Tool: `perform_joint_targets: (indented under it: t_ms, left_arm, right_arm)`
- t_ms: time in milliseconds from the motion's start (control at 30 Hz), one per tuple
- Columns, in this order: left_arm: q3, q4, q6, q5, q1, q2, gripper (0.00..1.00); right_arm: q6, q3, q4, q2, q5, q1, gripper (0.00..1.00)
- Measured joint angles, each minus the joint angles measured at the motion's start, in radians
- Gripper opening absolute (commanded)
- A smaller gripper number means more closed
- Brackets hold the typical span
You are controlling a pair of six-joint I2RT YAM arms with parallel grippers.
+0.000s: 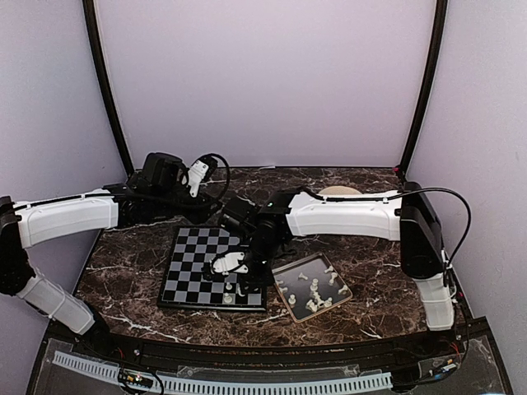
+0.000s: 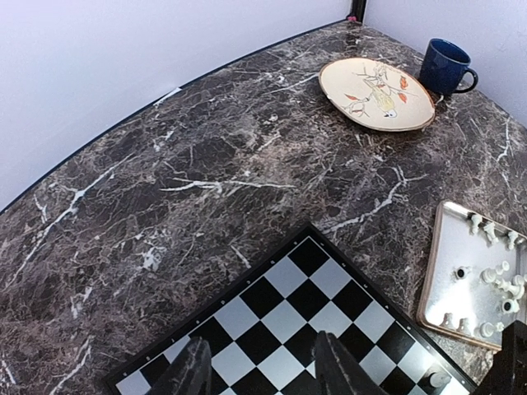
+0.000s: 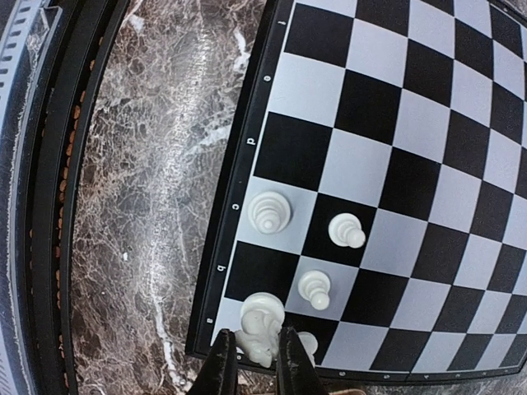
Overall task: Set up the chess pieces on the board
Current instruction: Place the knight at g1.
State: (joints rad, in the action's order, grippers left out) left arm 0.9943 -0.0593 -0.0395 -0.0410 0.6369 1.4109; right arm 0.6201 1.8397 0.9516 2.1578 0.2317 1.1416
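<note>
The board [image 1: 193, 263] lies flat on the marble table. My right gripper [image 3: 255, 355] is shut on a white knight [image 3: 265, 317] over the square next to the board's [image 3: 387, 107] near corner one. Three white chess pieces stand on nearby squares: a taller one [image 3: 269, 212] and two pawns [image 3: 346, 230] [image 3: 314, 288]. A further piece shows partly behind the right finger [image 3: 295, 366]. My left gripper [image 2: 262, 352] hangs open and empty above the board's [image 2: 309, 288] far corner. Several loose pieces [image 1: 314, 288] lie in the metal tray [image 1: 284, 298].
The tray [image 2: 430, 271] sits just right of the board. A round beige plate [image 2: 376, 93] and a dark blue mug [image 2: 445, 67] stand at the back right. The right arm [image 1: 346, 216] stretches across above the tray. The table's front edge [image 3: 49, 206] runs close to the board.
</note>
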Motion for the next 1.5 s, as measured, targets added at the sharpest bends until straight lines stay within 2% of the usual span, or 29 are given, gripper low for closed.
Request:
perform_joint_targets:
  t_ms: [233,933,1100,1333,1500]
  left_arm:
    - [0.0,0.004,0.003,0.069,0.0,-0.024,0.46]
    - [-0.001,0.006,0.003,0.084,0.0,-0.024,0.46]
    - [-0.001,0.006,0.003,0.084,0.0,-0.024,0.46]
    - [-0.001,0.006,0.003,0.084,0.0,-0.024,0.46]
    - [-0.001,0.006,0.003,0.083,0.0,-0.024,0.46]
  right_arm:
    - [0.004,0.017,0.019,0.047,-0.008,0.013,0.13]
    - [0.006,0.045,0.022,0.079,-0.027,0.021,0.17]
    - [0.006,0.045,0.018,0.084,-0.027,0.021,0.21]
    - [0.004,0.045,0.014,0.084,-0.027,0.022,0.33]
    - [0.0,0.045,0.016,0.069,-0.027,0.021,0.34]
